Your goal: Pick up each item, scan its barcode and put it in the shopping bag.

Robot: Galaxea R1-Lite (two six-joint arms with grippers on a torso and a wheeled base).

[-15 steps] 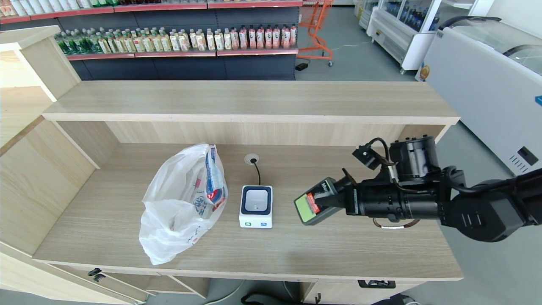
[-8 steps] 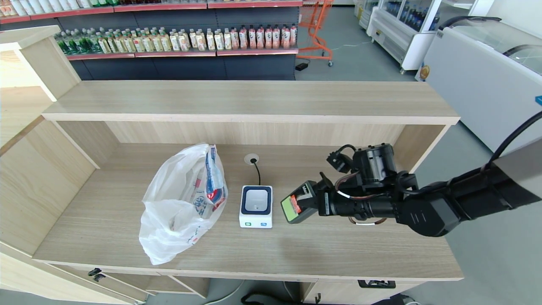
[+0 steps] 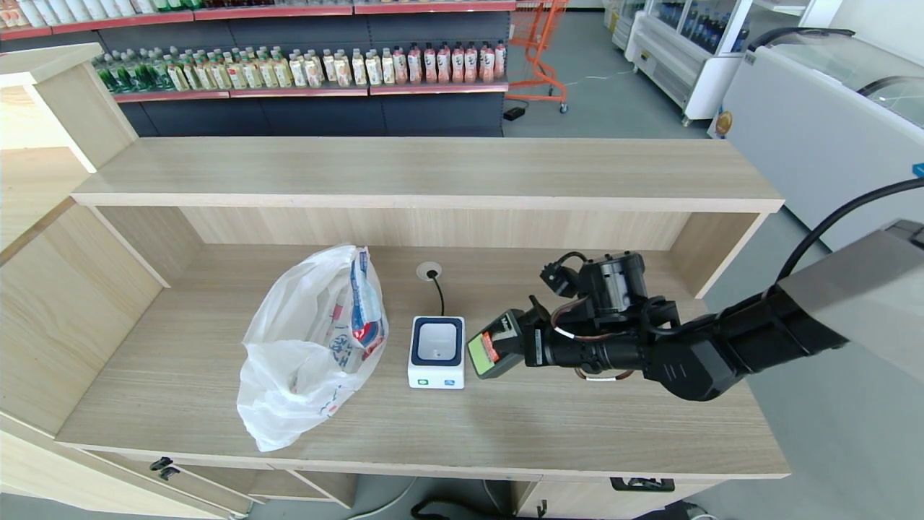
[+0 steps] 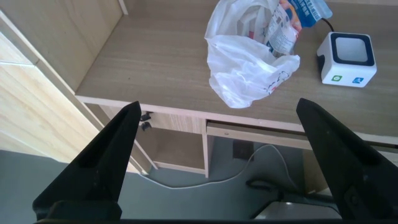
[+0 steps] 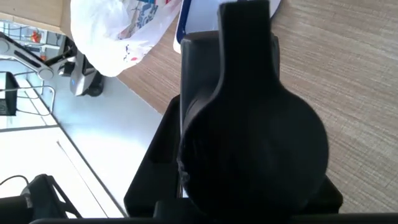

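The right gripper (image 3: pixel 521 341) was clamped on a small dark grey box with a green face and a red label (image 3: pixel 493 354), held low over the light wooden counter (image 3: pixel 505 433). The box sat at 3 o'clock from the white square scanner with a dark-framed window (image 3: pixel 437 352), just beside its edge. Whether the 2 touched could not be told. At 9 o'clock from the scanner, the white translucent plastic shopping bag (image 3: pixel 310 354) lay slumped, its mouth toward 12 o'clock, with packets inside. A narrow strip of bare wood separated the bag from the scanner. A black cable (image 3: pixel 437 292) ran from the scanner toward 12 o'clock into a round port. Beyond it rose the counter's back wall and upper ledge (image 3: pixel 426 173). Bare counter stretched from the scanner toward 6 o'clock as far as the front edge. The left gripper (image 4: pixel 217 165) hung beyond that front edge over the floor, its 2 fingers (image 4: pixel 99 168) spread wide, holding nothing.
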